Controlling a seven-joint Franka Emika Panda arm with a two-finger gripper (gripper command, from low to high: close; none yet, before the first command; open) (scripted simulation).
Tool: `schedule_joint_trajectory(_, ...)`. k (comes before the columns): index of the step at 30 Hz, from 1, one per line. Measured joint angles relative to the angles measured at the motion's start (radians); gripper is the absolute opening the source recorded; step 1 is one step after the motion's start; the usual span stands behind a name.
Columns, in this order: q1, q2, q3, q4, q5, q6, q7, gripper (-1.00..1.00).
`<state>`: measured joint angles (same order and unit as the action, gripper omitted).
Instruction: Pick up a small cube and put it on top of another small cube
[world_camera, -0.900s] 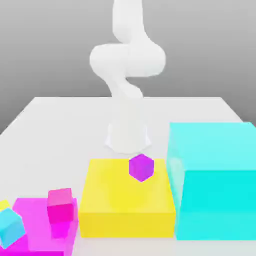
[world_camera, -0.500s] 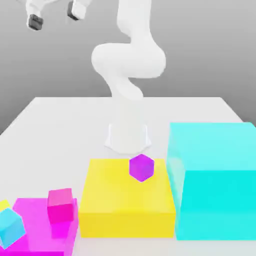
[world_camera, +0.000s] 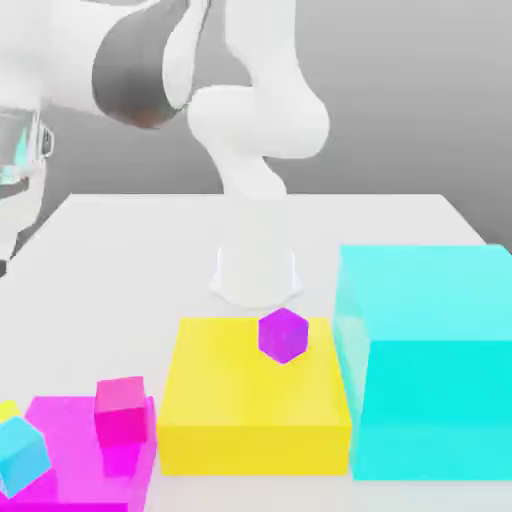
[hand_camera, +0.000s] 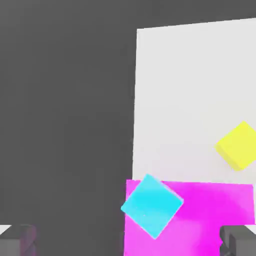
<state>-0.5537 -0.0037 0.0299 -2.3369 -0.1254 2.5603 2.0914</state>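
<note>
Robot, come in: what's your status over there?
Gripper open, empty. Light-blue cube on magenta block; yellow cube beside block. No stack seen between those two.

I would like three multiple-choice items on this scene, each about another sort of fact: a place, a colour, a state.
1. Where is the purple cube?
A) on the yellow block
B) on the cyan block
C) on the magenta slab

2. What colour is the largest block?
A) yellow
B) cyan
C) magenta

3. How does the gripper stand?
A) shut on a cube
B) shut, empty
C) open, empty

1 A: the purple cube rests on the yellow block.
2 B: the cyan block is tallest and widest.
3 C: the gripper has its fingers wide apart, nothing gripped.
</note>
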Motion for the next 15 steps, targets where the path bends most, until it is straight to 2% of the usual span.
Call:
schedule_joint_trajectory(5,-0.039,0.131,-0.035,-0.007,0.031,0.047,0.18,0.0)
schedule_joint_trajectory(10,-0.068,0.26,-0.075,-0.015,0.11,0.094,0.327,0.0)
schedule_joint_trajectory(15,-0.097,0.416,-0.077,0.001,0.176,0.189,0.381,0.0)
